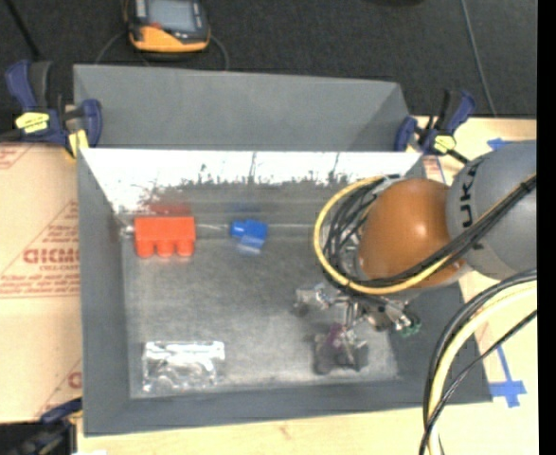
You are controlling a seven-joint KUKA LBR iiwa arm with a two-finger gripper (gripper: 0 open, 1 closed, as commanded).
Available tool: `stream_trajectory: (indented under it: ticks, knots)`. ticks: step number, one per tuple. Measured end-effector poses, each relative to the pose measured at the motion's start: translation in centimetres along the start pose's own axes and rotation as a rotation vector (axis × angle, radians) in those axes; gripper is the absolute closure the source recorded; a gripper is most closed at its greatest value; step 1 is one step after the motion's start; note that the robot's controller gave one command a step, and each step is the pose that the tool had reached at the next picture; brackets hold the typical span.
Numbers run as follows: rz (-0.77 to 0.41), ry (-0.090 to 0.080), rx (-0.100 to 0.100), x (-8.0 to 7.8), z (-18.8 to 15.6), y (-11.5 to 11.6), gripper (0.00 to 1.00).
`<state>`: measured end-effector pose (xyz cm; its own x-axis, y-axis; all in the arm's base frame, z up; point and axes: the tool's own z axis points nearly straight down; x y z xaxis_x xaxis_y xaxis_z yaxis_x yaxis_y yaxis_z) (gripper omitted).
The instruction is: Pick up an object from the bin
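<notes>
Gripper (346, 337) sits low in the front-right corner of the bin (259, 320), directly over a small dark purplish object (333, 358) of unclear kind. Whether the tool is open or closed cannot be told. Orange block (164, 235) and blue piece (249, 232) lie at the back left, clear packet (183, 363) at the front left — all well apart from it.

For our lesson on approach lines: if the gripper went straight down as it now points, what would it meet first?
Likely the small dark thing under the gripper, in the lower-right corner of the bin; depth is unclear.
</notes>
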<state>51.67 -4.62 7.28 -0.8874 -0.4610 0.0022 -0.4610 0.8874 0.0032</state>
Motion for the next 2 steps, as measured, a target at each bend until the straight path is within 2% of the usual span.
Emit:
stream_trajectory:
  ticks: [1,2]
  knots:
    - [0.003,-0.006,0.004,-0.1,-0.4,-0.2,1.00]
    - [0.030,-0.012,0.010,1.0,-16.3,0.1,1.00]
